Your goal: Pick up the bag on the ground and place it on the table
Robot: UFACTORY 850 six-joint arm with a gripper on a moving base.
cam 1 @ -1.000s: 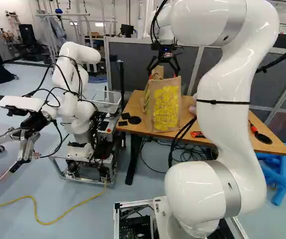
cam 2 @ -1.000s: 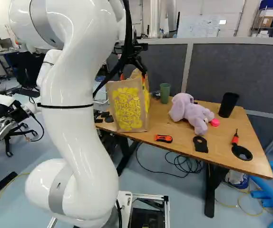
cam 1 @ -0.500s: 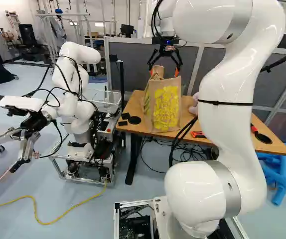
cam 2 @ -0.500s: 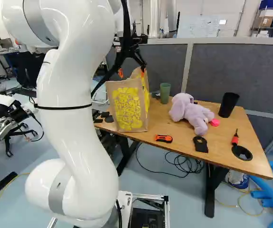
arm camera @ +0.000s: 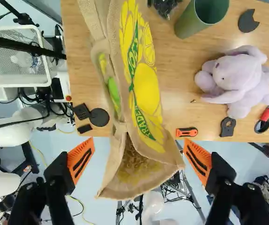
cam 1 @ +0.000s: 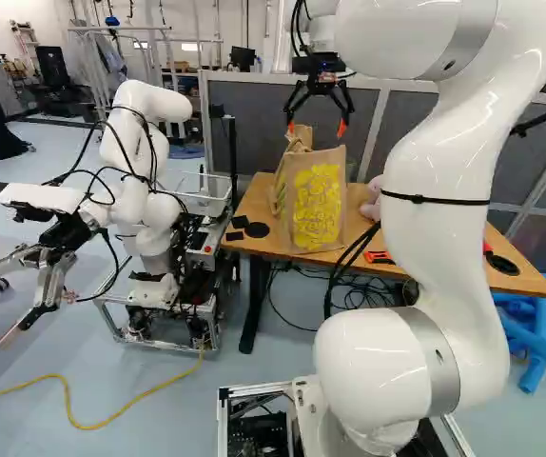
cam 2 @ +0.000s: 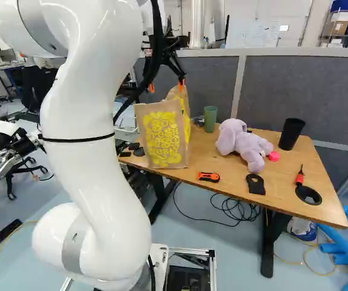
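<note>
Bag: we have the brown paper-like bag (cam 1: pixel 318 205) upright on the wooden table (cam 2: pixel 234 176), its base near the front edge; in the right base view it sits at the table's nine o'clock end.
Gripper: our black gripper (cam 1: pixel 317 127) is at twelve o'clock from the bag in the left base view, above its top.
Jaws: released, we see; the orange pads (arm camera: pixel 81 160) stand wide apart in the wrist view with nothing grasped.
Bag mouth: open, and we look down into it in the wrist view, between the two fingers.
Green cup: between two and three o'clock from the bag in the right base view, we find the cup (cam 2: pixel 210 119).
Plush toy: lilac, lying at three o'clock from the bag there (cam 2: pixel 244 144).
Black tumbler: upright at three o'clock too, beyond the plush toy (cam 2: pixel 291 133).
Orange tool: we spot it flat at between four and five o'clock from the bag in that same view (cam 2: pixel 208 177).
Screwdriver: red-handled, between three and four o'clock (cam 2: pixel 299 177).
Another robot: white, at nine o'clock from the bag in our left base view (cam 1: pixel 140 200).
Blue tubes: at four o'clock from it, beside the table (cam 1: pixel 539 333).
</note>
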